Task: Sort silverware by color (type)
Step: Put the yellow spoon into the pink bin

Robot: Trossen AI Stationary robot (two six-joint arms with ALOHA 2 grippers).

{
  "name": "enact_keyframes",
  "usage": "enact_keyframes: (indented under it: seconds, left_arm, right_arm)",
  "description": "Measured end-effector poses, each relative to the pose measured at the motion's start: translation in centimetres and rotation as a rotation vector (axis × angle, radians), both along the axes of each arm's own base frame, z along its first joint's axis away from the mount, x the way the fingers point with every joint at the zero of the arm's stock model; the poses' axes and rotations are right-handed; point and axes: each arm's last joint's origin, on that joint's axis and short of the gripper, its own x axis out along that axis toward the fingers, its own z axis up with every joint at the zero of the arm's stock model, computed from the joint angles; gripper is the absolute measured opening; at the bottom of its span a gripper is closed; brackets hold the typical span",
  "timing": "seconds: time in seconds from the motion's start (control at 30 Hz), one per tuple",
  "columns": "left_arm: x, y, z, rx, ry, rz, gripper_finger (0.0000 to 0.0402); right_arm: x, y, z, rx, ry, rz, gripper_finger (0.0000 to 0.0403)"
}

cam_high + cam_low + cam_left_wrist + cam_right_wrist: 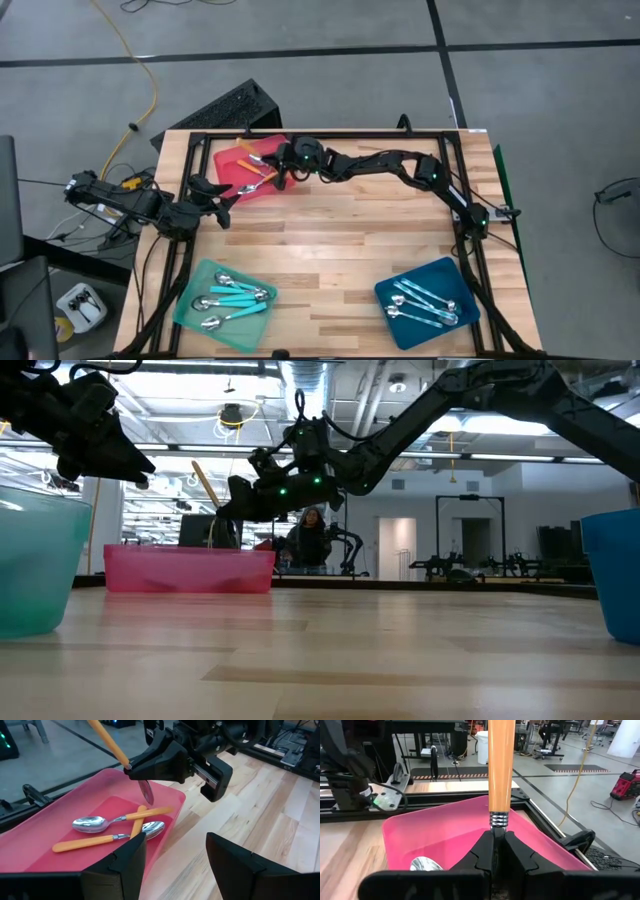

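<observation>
Orange spoon held over the red tray

Orange is the last colour in play. Your right gripper [142, 775] hangs over the near corner of the red tray [228, 160], jaws pinched tight on the neck of an orange spoon [501, 765]. The handle points up, the bowl hangs down, clear of the tray floor. Three more orange spoons [120, 817] lie crossed inside that tray.

Your left gripper [215, 195] waits just beside the tray on the bare wood, jaws part open, holding nothing.

Done so far, as you can judge:
- Turquoise spoons [235, 295] sit in a loose bunch in the green tray [190, 310], front left.
- Pale spoons [425, 300] lie in the blue tray [400, 325], front right.
- No spoon shows loose on the table [340, 240].

Left to do: likely only setting the held spoon down with its mates. The sort looks near its end.

Hard to make out:
- The high view hides part of the red tray under the right arm, so you cannot count its spoons for sure.
- Spoons in the green and blue trays overlap; an exact count is not possible.
- The low view shows tray walls only, nothing inside.
- A person [308, 540] sits far back in the room, well away from the table.
</observation>
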Motion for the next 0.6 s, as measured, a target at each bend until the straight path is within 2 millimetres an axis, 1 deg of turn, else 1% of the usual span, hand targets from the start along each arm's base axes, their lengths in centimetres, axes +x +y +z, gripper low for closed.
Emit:
enact_keyframes:
  seconds: [0.27, 0.43, 0.6]
  left_arm:
    - [0.00, 0.00, 0.01, 0.000, -0.001, 0.000, 0.0190]
    - [-0.02, 0.04, 0.01, 0.011, -0.004, 0.015, 0.0190]
    - [-0.03, 0.07, 0.03, 0.019, -0.007, 0.026, 0.0190]
  right_arm:
    - [-0.03, -0.01, -0.20, 0.003, 0.021, 0.002, 0.0045]
    - [-0.27, -0.58, -0.46, -0.003, 0.050, -0.006, 0.0045]
    - [-0.30, -0.68, -0.46, -0.009, 0.051, -0.007, 0.0045]
